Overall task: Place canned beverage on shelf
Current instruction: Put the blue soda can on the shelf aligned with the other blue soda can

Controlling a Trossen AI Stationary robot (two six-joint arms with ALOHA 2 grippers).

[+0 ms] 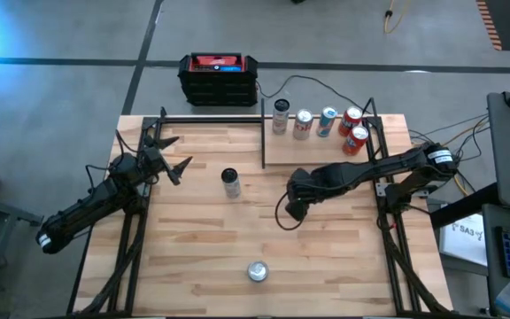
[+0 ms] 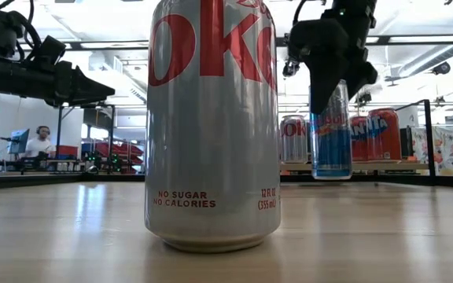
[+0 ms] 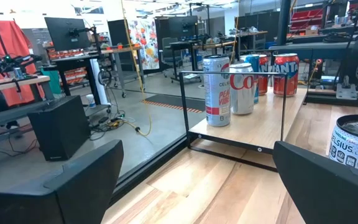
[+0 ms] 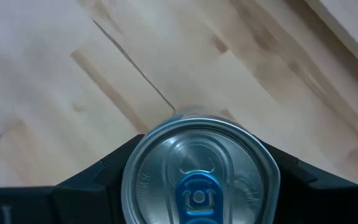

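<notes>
My right gripper (image 2: 330, 86) hangs over the middle of the table, shut on a blue and silver beverage can (image 2: 333, 140) with a blue tab (image 4: 197, 193). In the high view the gripper (image 1: 294, 209) hides this can. The shelf (image 1: 321, 149), a light wood board with black rods, stands at the table's far right. Several cans (image 1: 328, 121) stand on it on their bases. My left gripper (image 1: 179, 154) is open and level near the table's left edge, holding nothing. My right gripper pinches the can's upper wall, just under the top rim (image 4: 135, 163), between its two fingers (image 4: 98, 177). The fingers come from above, slanting down. The can hangs nearly upright below them, clear of the tabletop.
A dark-topped can (image 1: 230, 182) stands on the table left of my right gripper. A silver and red can (image 1: 257, 271) stands near the table's front edge. A black and red case (image 1: 219, 78) lies on the floor beyond the far edge. Bare wood lies between shelf and gripper.
</notes>
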